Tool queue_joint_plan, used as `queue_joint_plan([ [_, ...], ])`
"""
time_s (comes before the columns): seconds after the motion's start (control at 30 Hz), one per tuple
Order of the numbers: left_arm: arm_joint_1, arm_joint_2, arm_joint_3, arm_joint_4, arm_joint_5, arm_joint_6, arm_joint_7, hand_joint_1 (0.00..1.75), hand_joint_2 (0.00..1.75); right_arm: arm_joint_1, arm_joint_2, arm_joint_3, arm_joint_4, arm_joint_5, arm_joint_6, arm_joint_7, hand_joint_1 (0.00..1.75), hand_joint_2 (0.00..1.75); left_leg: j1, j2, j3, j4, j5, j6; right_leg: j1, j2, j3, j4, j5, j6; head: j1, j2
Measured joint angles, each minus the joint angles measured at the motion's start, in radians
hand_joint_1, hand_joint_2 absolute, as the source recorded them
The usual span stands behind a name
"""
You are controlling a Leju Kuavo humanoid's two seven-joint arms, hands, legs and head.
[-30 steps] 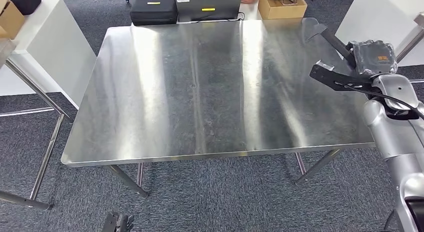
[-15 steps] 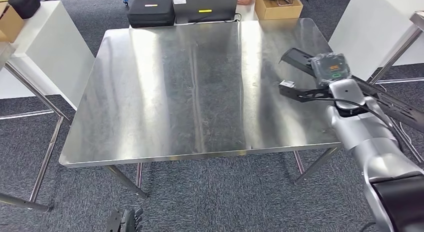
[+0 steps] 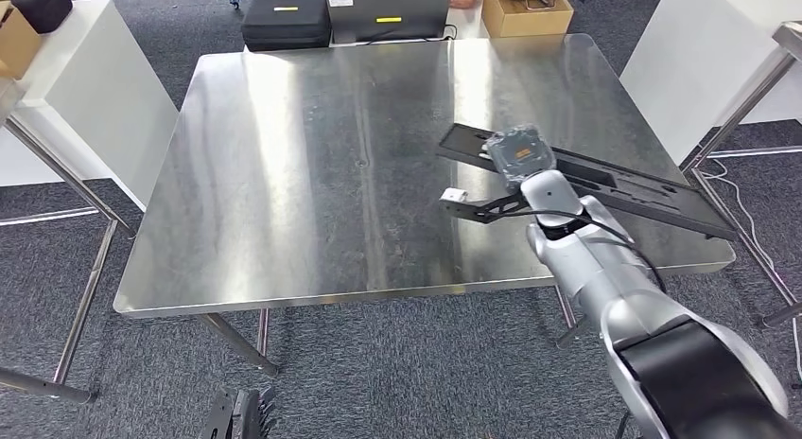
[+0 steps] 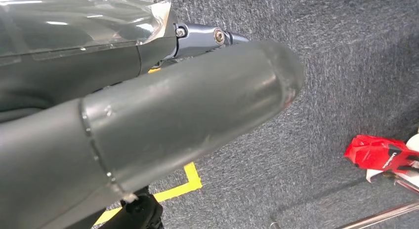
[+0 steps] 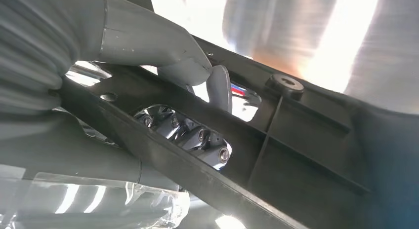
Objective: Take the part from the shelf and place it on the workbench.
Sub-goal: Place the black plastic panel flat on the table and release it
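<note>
A long black plastic part (image 3: 624, 184) lies slantwise over the right side of the steel workbench (image 3: 312, 165), its far end reaching past the right edge. My right hand (image 3: 518, 153) grips it near its left end; whether the part touches the tabletop I cannot tell. In the right wrist view the thumb (image 5: 163, 46) presses on the ribbed part (image 5: 306, 155) and the fingers (image 5: 192, 135) show through an opening in it. My left hand (image 3: 241, 415) hangs low in front of the workbench, holding nothing, its thumb (image 4: 188, 110) stretched out above the carpet.
Behind the workbench stand a black case (image 3: 287, 21), a dark box (image 3: 388, 8) and a cardboard box (image 3: 527, 8). White cabinets (image 3: 85, 79) (image 3: 709, 51) flank it. A metal frame leg (image 3: 57, 174) stands left. A red object (image 4: 380, 152) and yellow tape (image 4: 173, 189) lie on the floor.
My right arm has swung the black part leftward, from beyond the workbench's right edge to over its right half. The left hand still hangs low.
</note>
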Motion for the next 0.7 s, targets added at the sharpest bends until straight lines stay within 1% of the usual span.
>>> queue_joint_plan([
  [0.13,-0.006,-0.003,0.000,0.000,0.001,0.000,0.004,0.00,0.00,0.008,0.047,0.021,0.014,0.002,-0.006,-0.002,1.75,1.75,0.000,-0.003,0.000,0.000,0.000,0.000,-0.001,-0.003,0.000,0.000,0.000,0.000,0.000,0.000],
  [0.27,-0.004,-0.003,0.003,0.000,0.020,0.012,0.016,0.00,1.75,0.006,0.077,0.031,0.027,0.002,-0.018,-0.023,0.00,0.00,0.000,-0.004,-0.002,0.000,0.000,0.000,-0.001,-0.004,0.000,0.000,0.000,0.000,0.000,0.000],
  [0.4,-0.004,-0.002,0.017,0.000,0.042,0.064,0.069,0.00,0.00,0.012,0.130,0.049,0.036,0.003,-0.020,-0.030,0.00,0.00,-0.001,0.001,0.001,0.000,-0.001,-0.001,-0.002,0.001,0.000,0.000,0.000,0.000,0.000,0.000],
  [0.5,0.001,0.000,0.037,0.000,0.062,0.081,0.109,0.00,0.00,0.014,0.160,0.056,0.041,0.003,-0.020,-0.030,0.00,0.00,0.000,-0.001,0.000,0.000,-0.001,-0.001,-0.002,-0.001,0.000,0.000,0.000,0.000,0.000,0.000],
  [0.6,0.009,0.005,0.058,0.000,0.076,0.077,0.117,0.00,0.00,0.015,0.180,0.063,0.048,0.003,-0.020,-0.030,0.00,0.00,0.000,-0.001,0.000,0.000,-0.001,-0.001,-0.002,-0.001,0.000,0.000,0.000,0.000,0.000,0.000],
  [0.7,0.017,0.010,0.072,0.000,0.081,0.066,0.117,0.00,0.00,0.015,0.187,0.067,0.054,0.002,-0.020,-0.031,0.00,0.00,0.000,-0.001,0.000,0.000,-0.001,-0.001,-0.002,-0.001,0.000,0.000,0.000,0.000,0.000,0.000],
])
